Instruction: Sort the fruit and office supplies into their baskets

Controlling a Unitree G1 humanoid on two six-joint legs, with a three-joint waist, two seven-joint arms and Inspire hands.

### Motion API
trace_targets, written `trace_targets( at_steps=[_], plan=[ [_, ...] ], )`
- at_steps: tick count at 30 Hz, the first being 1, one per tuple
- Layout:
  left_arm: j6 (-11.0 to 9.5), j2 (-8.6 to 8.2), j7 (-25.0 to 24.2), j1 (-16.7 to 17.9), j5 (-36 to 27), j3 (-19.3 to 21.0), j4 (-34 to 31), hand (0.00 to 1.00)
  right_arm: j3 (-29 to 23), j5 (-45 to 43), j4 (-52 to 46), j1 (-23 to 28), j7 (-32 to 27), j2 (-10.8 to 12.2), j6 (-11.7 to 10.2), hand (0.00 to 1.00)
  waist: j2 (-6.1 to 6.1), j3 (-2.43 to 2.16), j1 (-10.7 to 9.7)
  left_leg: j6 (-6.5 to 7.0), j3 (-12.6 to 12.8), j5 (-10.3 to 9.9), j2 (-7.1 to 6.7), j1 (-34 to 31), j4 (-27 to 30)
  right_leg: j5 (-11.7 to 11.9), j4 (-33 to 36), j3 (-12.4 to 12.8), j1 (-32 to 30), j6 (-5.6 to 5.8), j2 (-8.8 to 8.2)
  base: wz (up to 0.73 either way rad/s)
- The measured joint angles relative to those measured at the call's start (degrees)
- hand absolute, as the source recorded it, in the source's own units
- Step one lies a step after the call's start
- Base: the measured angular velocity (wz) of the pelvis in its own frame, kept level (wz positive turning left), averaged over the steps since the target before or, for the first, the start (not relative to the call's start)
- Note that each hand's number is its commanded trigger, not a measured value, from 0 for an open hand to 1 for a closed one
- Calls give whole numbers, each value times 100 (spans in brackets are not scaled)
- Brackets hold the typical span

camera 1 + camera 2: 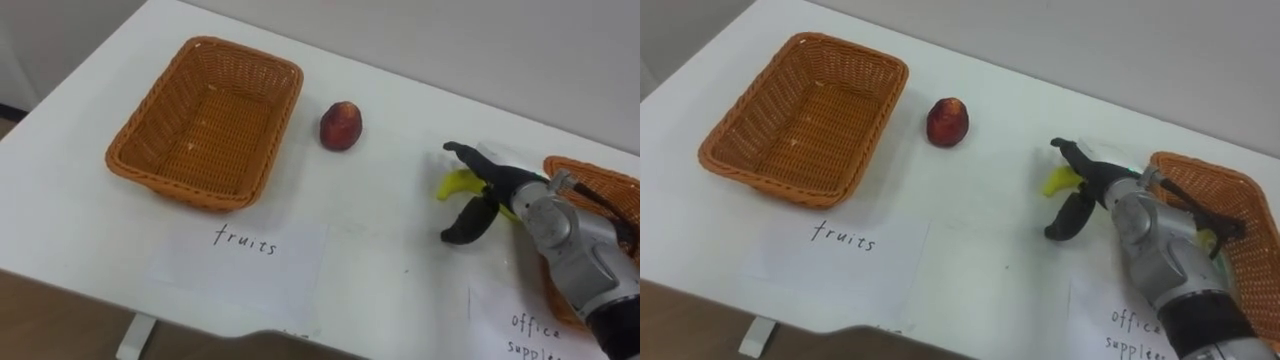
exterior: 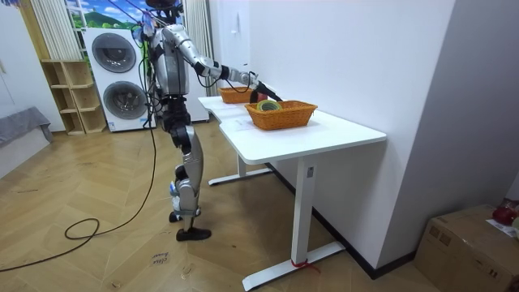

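Robot stands upright on the wood floor at the white bench, right arm reaching out over the top. Stacked washing machines are behind it in the room view.

Left basket: wicker, rectangular, on the robot's left part of the bench, with nothing in it. Right basket: same weave, at the robot's right edge, partly behind the forearm. It holds a few items that cannot be made out.

One paper sheet, hand-lettered, lies flat in front of the left basket. A second sheet lies in front of the right basket.

Right hand is low over the bench just left of the right basket. Its dark fingers are spread wide from the thumb, not closed on anything.

Banana: yellow, lying in the gap between fingers and thumb. Contact cannot be told.

Red fruit: round, alone on the bench just right of the left basket, well apart from the hand.
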Motion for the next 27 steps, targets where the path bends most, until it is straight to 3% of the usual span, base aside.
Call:
trace_targets(
  at_steps=[27],
  plan=[
    [96,1,-82,125,235,124,-351,0,-37,-19,674,-227,370,-33,122,0,43,-30,37,11,-185,6,-27,81,29,3,-17,-151,160,5,-19,2]
  ],
)
